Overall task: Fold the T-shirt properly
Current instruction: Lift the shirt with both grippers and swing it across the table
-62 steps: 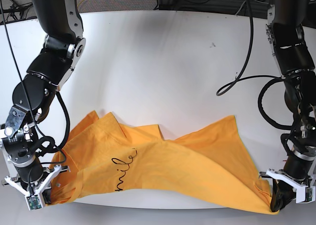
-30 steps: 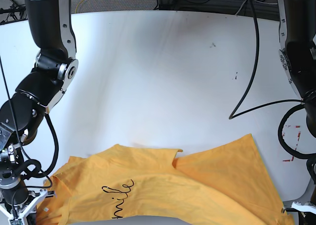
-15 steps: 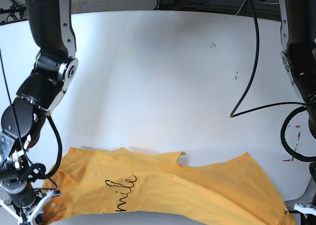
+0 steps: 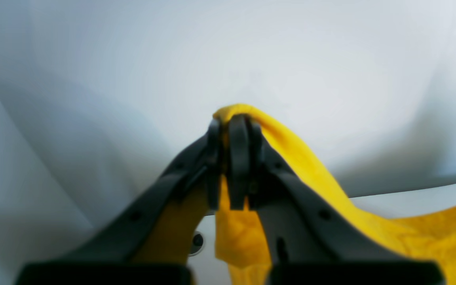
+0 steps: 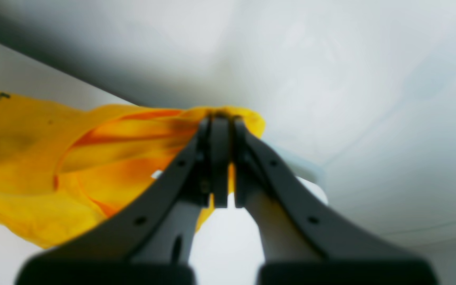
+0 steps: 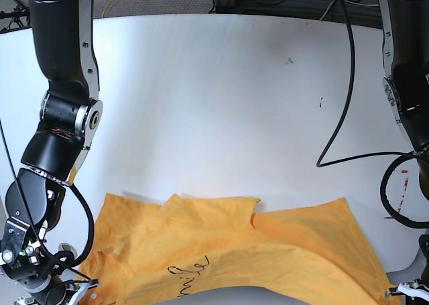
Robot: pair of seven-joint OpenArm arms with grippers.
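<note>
2 grippers, both clamped on cloth. Left gripper (image 4: 234,158): jaws closed together on a bunched fold of the T-shirt (image 6: 268,251), the yellow fabric humped over the tips and trailing away down to the right in the left wrist view. Right gripper (image 5: 220,158): jaws likewise pressed together, pinching a gathered edge of the same shirt, with an opening of layered cloth — possibly a sleeve or hem, cannot tell which — spreading to the left in the right wrist view.

1 T-shirt, orange-yellow, lying partly on the white table (image 6: 221,104) at its near edge, held at its 2 near corners so that the middle sags and wrinkles between them. Black cursive lettering (image 6: 188,278) shows on a creased panel near the front edge; a flap lies doubled over behind it.

Handling, as a judgement — light, soft, wholly limp cotton; it keeps no shape of its own, drapes and drags on the tabletop, and a thin pinch may slip under pull. Not fragile. Best taken at seams, hems or shoulder corners, where the cloth is thickest, with both holds kept level so the panel spreads flat rather than twisting
</note>
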